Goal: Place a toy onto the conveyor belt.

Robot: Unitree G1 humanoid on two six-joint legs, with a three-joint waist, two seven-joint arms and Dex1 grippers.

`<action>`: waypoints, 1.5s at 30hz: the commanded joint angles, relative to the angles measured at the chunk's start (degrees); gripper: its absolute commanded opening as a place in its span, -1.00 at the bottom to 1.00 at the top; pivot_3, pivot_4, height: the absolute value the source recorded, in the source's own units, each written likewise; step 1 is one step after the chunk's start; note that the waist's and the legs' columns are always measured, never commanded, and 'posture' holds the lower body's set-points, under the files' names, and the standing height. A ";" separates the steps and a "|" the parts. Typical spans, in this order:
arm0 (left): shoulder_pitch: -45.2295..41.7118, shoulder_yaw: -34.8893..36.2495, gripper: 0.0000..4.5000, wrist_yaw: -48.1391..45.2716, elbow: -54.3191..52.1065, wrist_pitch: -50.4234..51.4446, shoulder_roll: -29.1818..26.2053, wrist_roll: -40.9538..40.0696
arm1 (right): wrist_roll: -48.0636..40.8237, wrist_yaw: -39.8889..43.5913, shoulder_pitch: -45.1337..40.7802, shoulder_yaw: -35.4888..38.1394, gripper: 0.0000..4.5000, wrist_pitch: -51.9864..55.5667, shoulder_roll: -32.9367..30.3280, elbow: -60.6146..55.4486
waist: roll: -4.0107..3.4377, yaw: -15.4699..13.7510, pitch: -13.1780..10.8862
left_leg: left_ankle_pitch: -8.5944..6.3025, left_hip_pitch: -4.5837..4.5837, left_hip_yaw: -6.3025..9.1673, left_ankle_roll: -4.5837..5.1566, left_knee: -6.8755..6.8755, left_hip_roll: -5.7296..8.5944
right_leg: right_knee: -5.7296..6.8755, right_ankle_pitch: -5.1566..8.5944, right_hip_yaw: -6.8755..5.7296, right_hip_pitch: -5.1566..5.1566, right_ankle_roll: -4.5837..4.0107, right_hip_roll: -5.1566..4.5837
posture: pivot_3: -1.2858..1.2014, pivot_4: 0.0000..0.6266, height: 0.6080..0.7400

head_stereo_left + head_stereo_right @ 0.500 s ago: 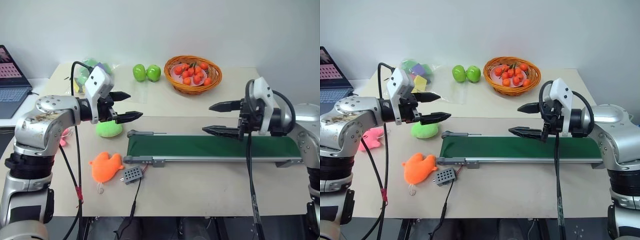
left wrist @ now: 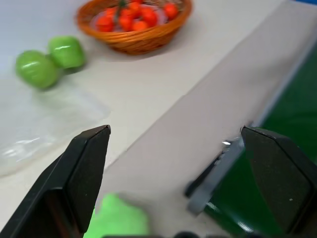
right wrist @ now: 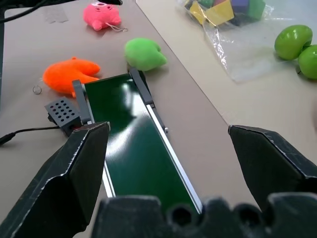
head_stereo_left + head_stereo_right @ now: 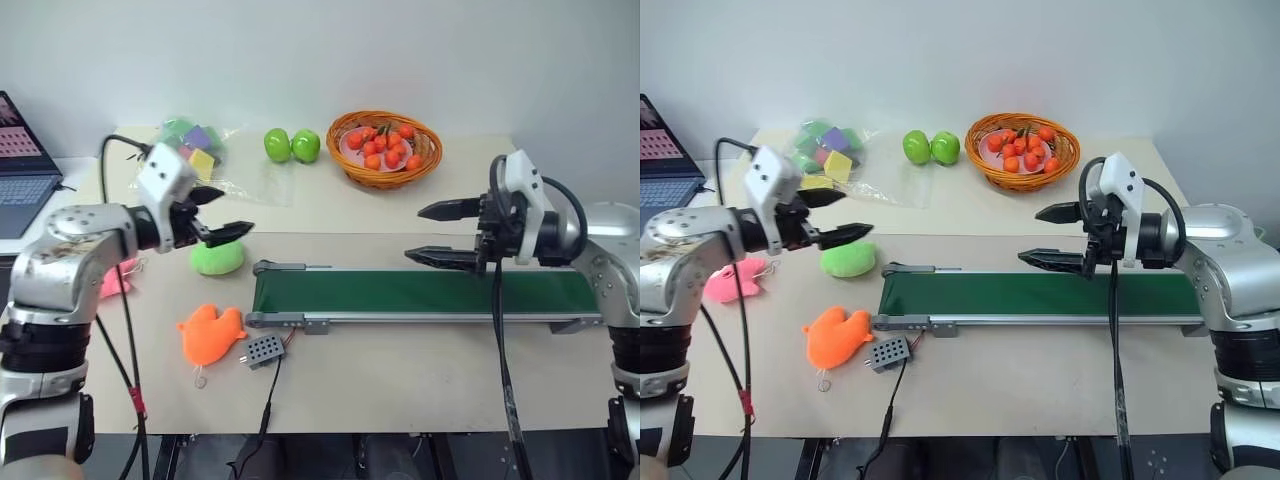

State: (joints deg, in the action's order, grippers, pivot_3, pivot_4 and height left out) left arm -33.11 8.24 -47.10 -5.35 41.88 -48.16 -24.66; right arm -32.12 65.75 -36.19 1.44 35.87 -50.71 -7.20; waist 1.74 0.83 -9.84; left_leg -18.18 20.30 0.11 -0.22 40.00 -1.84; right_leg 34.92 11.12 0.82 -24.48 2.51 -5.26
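- Behind and to the outer side of the left hand (image 4: 837, 214), the toy (image 4: 728, 280) is lying on the table (image 4: 1040, 385), partly hidden by the left forearm; it is touched by neither hand.
- Left hand: its two black fingers are standing wide apart and holding nothing. It is hovering above the table, just beside the lime-green plush (image 4: 849, 260), and is pointing toward the conveyor belt (image 4: 1040, 297).
- Right hand (image 4: 1052, 237): its fingers are likewise spread apart and empty, and it is hanging over the middle of the belt, well apart from the toy.
- Judged step: reaching for the toy with the left hand, the nearer of the two.
- Recommended approach: bring the left hand back toward the robot's own side and lower it over the pink body, keeping the fingers apart until they straddle it.
- Caution: the orange fish plush (image 4: 835, 336) and the lime-green plush are lying near the toy; avoid closing on either.
- Caution: a black cable is hanging from the left arm near the toy and could drag it.
- Soft plush compresses; a grip across the body, not the string loop, is likely to hold better.
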 commanded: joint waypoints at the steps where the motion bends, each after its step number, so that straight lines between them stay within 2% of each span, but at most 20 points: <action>1: 2.27 6.44 0.99 3.75 0.65 -1.98 -1.12 1.04 | 0.70 1.10 -2.62 -0.55 1.00 -1.95 1.23 0.81 | 0.00 -0.01 0.00 | 0.00 0.00 0.00 0.00 0.00 0.00 | 0.00 0.00 0.00 0.00 0.00 0.00 | 0.03 -0.52 0.97; 10: 7.66 15.88 0.99 12.68 7.20 -4.29 0.02 3.00 | 2.58 3.59 -6.24 -2.84 1.00 -3.10 3.34 4.65 | 0.00 -0.12 0.00 | 0.01 0.01 0.00 -0.02 -0.01 0.00 | 0.01 0.00 -0.02 -0.02 0.00 -0.02 | 0.03 -0.52 0.97; 14: 9.55 18.20 0.99 13.66 10.62 -7.12 -0.54 3.81 | 3.26 4.18 -6.96 -3.18 1.00 -3.10 3.72 5.51 | -0.01 -0.09 0.00 | 0.01 0.01 -0.01 -0.02 -0.02 0.00 | 0.01 0.00 -0.04 -0.03 0.00 -0.02 | 0.03 -0.52 0.97; 20: 11.22 21.25 0.99 14.62 21.57 -13.80 -0.74 5.31 | 3.62 4.53 -6.50 -2.55 1.00 -2.18 3.32 4.66 | -0.01 -0.09 0.00 | 0.02 0.00 -0.03 -0.05 -0.05 0.00 | 0.02 0.00 -0.05 -0.04 0.00 -0.03 | 0.03 -0.52 0.97; 25: 9.79 20.57 0.99 16.30 34.04 -21.01 -0.58 7.59 | 3.34 4.28 -5.79 -1.72 1.00 -1.36 2.32 3.52 | -0.01 -0.09 0.00 | 0.03 0.00 -0.04 -0.06 -0.06 0.01 | 0.04 0.00 -0.06 -0.05 -0.01 -0.03 | 0.03 -0.52 0.97; 29: 9.44 18.62 0.99 16.30 39.37 -25.09 -0.03 9.20 | 2.91 3.73 -4.85 -0.86 1.00 -0.63 1.31 2.37 | 0.00 -0.14 0.00 | 0.03 0.00 -0.04 -0.07 -0.06 0.01 | 0.04 -0.01 -0.07 -0.05 -0.01 -0.04 | 0.03 -0.52 0.97; 45: 0.59 11.50 0.99 16.80 62.49 -33.58 0.93 14.52 | 3.10 2.73 -4.42 0.41 1.00 -0.59 0.26 1.18 | 0.00 0.00 0.00 | 0.04 0.00 -0.06 -0.07 -0.06 0.02 | 0.08 -0.01 -0.10 -0.04 -0.01 -0.04 | 0.03 -0.52 0.97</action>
State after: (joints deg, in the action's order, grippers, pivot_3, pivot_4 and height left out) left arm -31.70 20.04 -30.26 56.25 9.79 -46.58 -10.77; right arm -28.27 68.54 -39.69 -0.90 35.70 -49.17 -4.39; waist 1.74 0.83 -9.84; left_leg -18.15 20.30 0.05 -0.29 39.94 -1.82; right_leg 35.00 11.11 0.73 -24.52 2.50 -5.31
